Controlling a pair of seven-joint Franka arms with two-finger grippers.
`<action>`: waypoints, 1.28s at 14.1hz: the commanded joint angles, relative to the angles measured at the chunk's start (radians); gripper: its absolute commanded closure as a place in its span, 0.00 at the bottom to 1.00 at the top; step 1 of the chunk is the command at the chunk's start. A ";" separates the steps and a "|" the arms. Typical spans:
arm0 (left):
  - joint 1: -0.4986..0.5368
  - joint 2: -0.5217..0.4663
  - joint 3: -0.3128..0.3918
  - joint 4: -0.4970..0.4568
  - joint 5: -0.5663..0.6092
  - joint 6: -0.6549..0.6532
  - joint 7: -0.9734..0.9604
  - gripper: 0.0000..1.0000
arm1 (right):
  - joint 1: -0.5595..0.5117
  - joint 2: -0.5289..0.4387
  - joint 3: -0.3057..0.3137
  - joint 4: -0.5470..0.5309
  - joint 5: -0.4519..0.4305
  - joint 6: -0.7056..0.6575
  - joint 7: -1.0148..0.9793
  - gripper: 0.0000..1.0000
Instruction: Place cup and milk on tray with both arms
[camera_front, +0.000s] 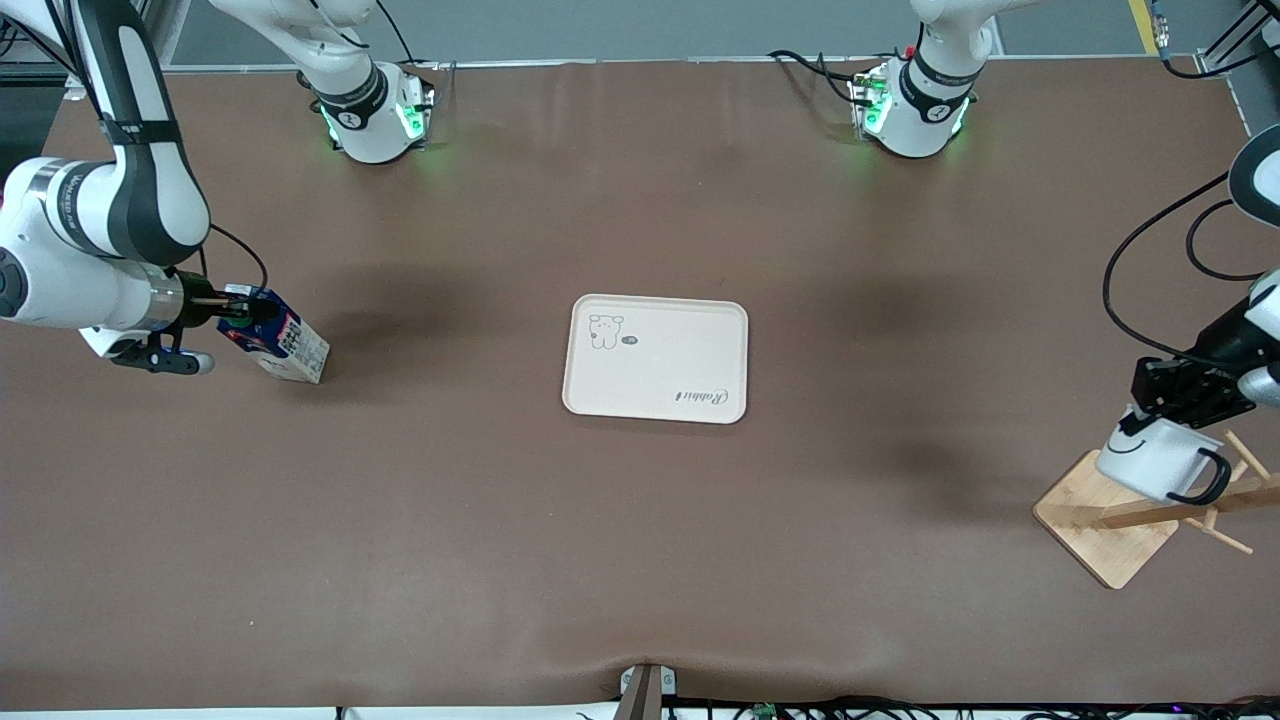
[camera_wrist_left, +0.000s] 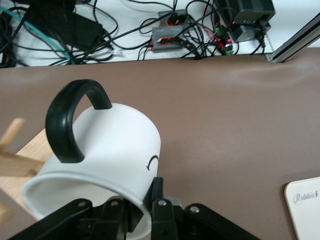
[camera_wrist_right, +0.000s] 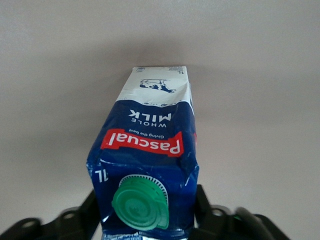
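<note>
The milk (camera_front: 288, 346), a blue-topped carton with a green cap (camera_wrist_right: 141, 202), stands on the table toward the right arm's end. My right gripper (camera_front: 243, 308) is closing around its top, one black finger (camera_wrist_right: 201, 202) at each side. The white cup (camera_front: 1160, 460) with a black handle (camera_wrist_left: 70, 120) hangs tilted over a wooden rack, and my left gripper (camera_front: 1150, 412) is shut on its rim (camera_wrist_left: 145, 207). The beige tray (camera_front: 700, 340) lies bare mid-table between the two arms; its corner (camera_wrist_left: 306, 205) shows in the left wrist view.
A wooden rack with a square base (camera_front: 1080, 510) and slanted pegs (camera_front: 1205, 505) stands under the cup at the left arm's end. Black cables (camera_front: 1130, 290) loop down from the left arm. A small bracket (camera_front: 645, 690) sits at the table's front edge.
</note>
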 joint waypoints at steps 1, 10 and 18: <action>0.000 0.040 -0.020 0.057 -0.007 0.000 -0.013 1.00 | -0.018 -0.029 0.013 -0.030 0.018 0.014 0.007 0.65; -0.234 0.020 -0.030 0.054 0.295 -0.003 -0.621 1.00 | -0.017 -0.025 0.014 0.100 0.018 -0.142 0.008 0.71; -0.537 0.132 -0.036 0.059 0.430 -0.032 -1.080 1.00 | -0.012 -0.009 0.014 0.269 0.016 -0.331 0.001 0.73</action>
